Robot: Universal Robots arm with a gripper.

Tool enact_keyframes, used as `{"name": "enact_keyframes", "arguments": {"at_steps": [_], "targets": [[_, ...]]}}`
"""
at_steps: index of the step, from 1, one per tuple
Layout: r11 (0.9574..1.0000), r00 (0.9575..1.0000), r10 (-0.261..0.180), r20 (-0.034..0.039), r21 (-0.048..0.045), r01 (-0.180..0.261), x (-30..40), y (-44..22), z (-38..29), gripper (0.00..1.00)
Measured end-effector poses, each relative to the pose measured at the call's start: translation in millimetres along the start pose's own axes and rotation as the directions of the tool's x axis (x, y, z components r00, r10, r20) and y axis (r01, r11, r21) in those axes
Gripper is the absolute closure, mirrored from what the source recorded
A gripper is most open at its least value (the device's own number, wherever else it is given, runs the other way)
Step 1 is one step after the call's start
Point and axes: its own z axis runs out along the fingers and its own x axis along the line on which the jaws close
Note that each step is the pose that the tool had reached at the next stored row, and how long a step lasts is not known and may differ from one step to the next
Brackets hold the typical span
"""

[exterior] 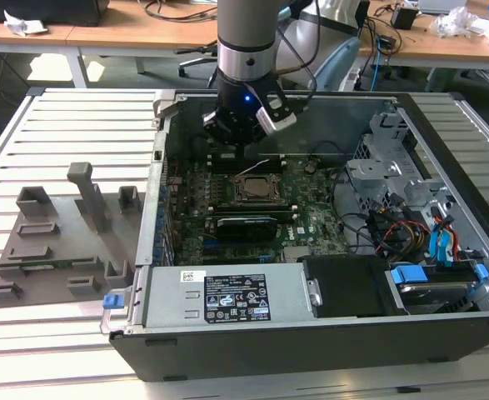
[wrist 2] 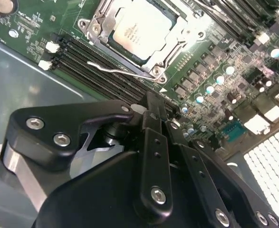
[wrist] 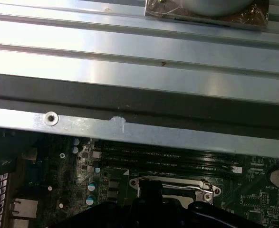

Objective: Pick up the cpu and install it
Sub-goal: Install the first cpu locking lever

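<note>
The cpu, a pale silver square, lies flat inside the metal socket frame on the green motherboard. In the exterior view the cpu sits mid-board inside the open computer case. My black gripper hangs a little above the board beside the socket, over the memory slots, with its fingers drawn together and nothing between them. A thin wire lever runs along the socket's edge near the tip. In the exterior view the gripper hovers just behind the socket.
A long black card lies in front of the socket. The power supply fills the case's near side, with drive bays and cables on the exterior view's right. A grey fixture tray sits outside on the slatted table.
</note>
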Motion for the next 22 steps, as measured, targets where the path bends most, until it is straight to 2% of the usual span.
{"name": "enact_keyframes", "arguments": {"at_steps": [3,9,12,15,19,22], "targets": [[0.9997,0.9997,-0.024,-0.0027,-0.0005,0.024,-0.9,-0.4,4.9,0.89],[0.9995,0.9995,-0.032,-0.0074,-0.001,0.032,-12.1,-1.8,13.3,0.89],[0.9995,0.9995,-0.032,-0.0088,-0.0012,0.032,-14.2,-2.0,16.8,0.89],[0.9995,0.9994,-0.032,-0.0097,-0.0013,0.032,-14.9,0.7,21.9,0.89],[0.9995,0.9994,-0.032,-0.0104,-0.0008,0.032,-17.5,3.0,25.3,0.89],[0.9995,0.9994,-0.032,-0.0111,0.0035,0.032,-21.7,2.7,27.0,0.89]]}}
